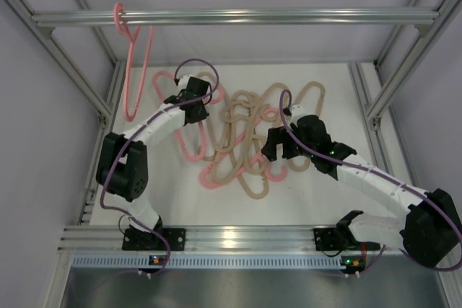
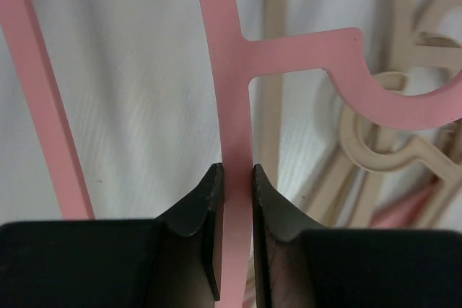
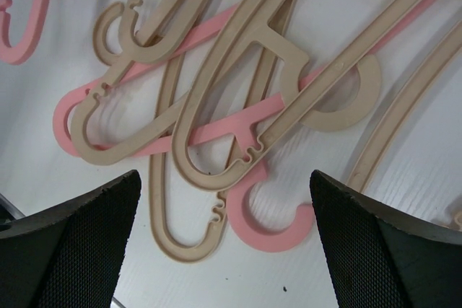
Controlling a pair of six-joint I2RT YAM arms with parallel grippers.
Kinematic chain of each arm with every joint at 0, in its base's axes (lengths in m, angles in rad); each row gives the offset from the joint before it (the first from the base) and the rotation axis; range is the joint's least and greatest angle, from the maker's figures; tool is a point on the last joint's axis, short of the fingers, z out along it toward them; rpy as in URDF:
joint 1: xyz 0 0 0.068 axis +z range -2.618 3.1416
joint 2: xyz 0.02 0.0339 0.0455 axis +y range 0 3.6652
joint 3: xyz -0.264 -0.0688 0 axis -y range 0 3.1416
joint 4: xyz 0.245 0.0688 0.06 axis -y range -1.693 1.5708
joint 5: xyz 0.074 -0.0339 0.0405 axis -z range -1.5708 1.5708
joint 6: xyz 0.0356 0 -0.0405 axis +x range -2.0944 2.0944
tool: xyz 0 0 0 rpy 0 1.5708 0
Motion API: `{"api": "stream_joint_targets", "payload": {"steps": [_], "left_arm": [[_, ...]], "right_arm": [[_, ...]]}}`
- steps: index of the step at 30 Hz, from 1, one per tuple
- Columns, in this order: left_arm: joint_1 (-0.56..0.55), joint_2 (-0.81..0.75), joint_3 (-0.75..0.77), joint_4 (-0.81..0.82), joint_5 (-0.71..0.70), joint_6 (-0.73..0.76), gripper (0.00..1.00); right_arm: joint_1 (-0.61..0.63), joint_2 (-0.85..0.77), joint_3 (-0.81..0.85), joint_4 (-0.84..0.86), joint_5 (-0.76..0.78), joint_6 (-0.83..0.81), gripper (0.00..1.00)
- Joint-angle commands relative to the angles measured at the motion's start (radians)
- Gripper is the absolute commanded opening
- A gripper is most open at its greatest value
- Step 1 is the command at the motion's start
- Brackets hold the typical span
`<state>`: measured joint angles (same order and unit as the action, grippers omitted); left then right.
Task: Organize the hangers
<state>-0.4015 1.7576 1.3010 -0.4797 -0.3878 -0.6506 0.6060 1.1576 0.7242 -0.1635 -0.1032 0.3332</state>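
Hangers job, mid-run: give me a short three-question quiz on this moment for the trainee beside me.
1. True or false: the left gripper is shut on a beige hanger.
2. How many hangers hang from the metal bar? A) none B) one C) three
3. Fill in: the right gripper hovers over the pile with its jaws ____.
Key: 1 false, the clamped hanger is pink; 2 B, the hung hanger; 3 open.
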Motion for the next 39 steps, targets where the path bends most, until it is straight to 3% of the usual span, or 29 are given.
{"api": "stream_joint_targets", "payload": {"steps": [1, 9, 16, 22, 39], "left_arm": [[-0.005, -0.113, 0.0, 0.02, 0.108, 0.04, 0.0], [-0.129, -0.205, -0.008, 0.02, 0.421, 0.029, 0.0], [-0.263, -0.224, 0.01, 0.023, 0.501, -0.024, 0.0], [-0.284, -0.244, 0.029, 0.039, 0.604, -0.063, 0.0], [-0.292, -0.328, -0.008, 0.056, 0.618, -0.081, 0.0]], "right_arm": [[0.0, -0.053, 0.014, 0.067, 0.0, -0.008, 0.96], [-0.003, -0.147, 0.063, 0.088, -0.012, -0.002, 0.95], [-0.012, -0.219, 0.078, 0.195, 0.011, 0.01, 0.92], [-0.021, -0.245, 0.043, 0.323, 0.022, -0.043, 0.9], [-0.094, -0.156, 0.152, 0.309, 0.028, 0.092, 0.64]]}}
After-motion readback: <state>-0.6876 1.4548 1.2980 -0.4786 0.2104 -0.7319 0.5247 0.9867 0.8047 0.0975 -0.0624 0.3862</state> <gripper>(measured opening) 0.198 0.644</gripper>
